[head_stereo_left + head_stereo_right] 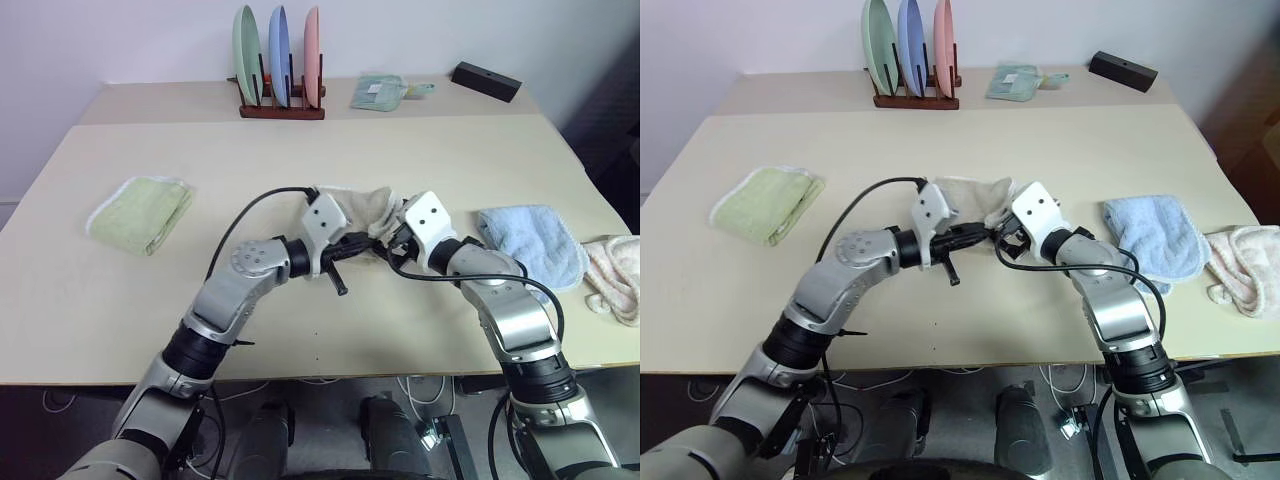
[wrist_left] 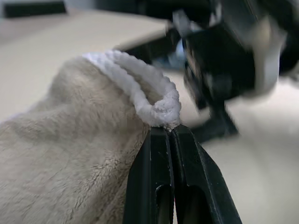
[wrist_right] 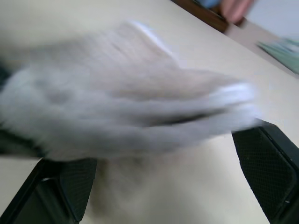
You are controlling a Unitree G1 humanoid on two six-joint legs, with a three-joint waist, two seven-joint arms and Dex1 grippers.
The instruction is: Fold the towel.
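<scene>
Clamped between the left gripper's (image 2: 172, 135) 2 black fingers is the white stitched edge of the beige towel (image 1: 362, 208), which is bunched up at mid-table between both arms. Just beside it, the right gripper (image 3: 168, 154) has its fingers spread wide, the towel lying between them without being grasped.

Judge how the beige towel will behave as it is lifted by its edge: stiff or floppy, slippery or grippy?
Probably floppy: the towel droops in soft folds from where the left gripper pinches its white edging. Its plush pile looks grippy, so it should not slip easily. Likely light, since one small pinch holds it.
</scene>
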